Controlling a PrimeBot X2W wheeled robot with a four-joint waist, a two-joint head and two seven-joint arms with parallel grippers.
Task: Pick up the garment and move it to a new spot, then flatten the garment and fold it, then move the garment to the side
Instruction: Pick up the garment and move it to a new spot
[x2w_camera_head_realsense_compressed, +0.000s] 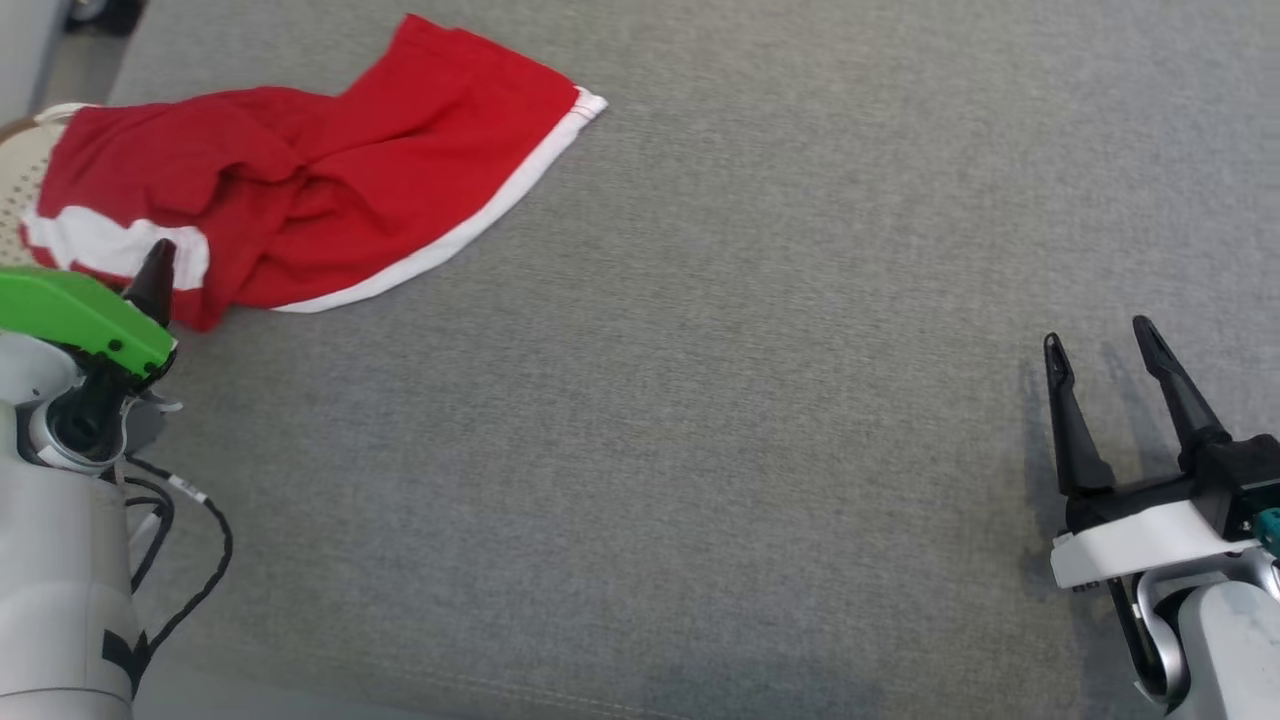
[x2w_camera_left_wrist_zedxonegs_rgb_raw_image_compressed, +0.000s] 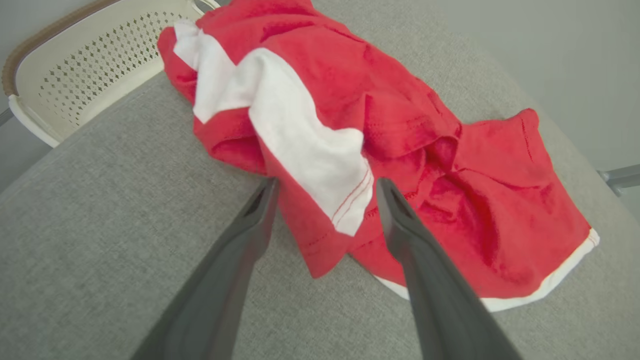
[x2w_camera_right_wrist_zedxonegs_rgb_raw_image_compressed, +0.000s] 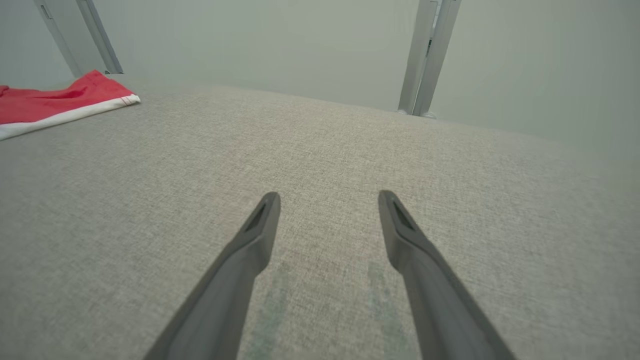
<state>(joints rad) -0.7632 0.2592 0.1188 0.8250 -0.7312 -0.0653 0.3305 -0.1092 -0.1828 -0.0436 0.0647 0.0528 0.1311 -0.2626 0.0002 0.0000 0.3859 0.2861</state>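
Note:
The garment (x2w_camera_head_realsense_compressed: 320, 190) is a pair of red shorts with white trim, lying crumpled at the far left of the grey surface. In the left wrist view the garment (x2w_camera_left_wrist_zedxonegs_rgb_raw_image_compressed: 380, 150) bunches up with a white band folded across its near part. My left gripper (x2w_camera_left_wrist_zedxonegs_rgb_raw_image_compressed: 325, 187) is open just above its near edge, the white band showing between the fingers. In the head view one dark fingertip (x2w_camera_head_realsense_compressed: 155, 270) of it pokes out past a green cover. My right gripper (x2w_camera_head_realsense_compressed: 1100, 345) stands open and empty at the lower right, far from the cloth. Its wrist view shows the garment (x2w_camera_right_wrist_zedxonegs_rgb_raw_image_compressed: 60, 102) at far left.
A cream perforated basket (x2w_camera_left_wrist_zedxonegs_rgb_raw_image_compressed: 85, 70) stands just beyond the surface's left edge, with one end of the garment resting on its rim. The grey padded surface (x2w_camera_head_realsense_compressed: 750, 400) stretches wide between the two grippers. Metal posts (x2w_camera_right_wrist_zedxonegs_rgb_raw_image_compressed: 425, 55) rise behind the far edge.

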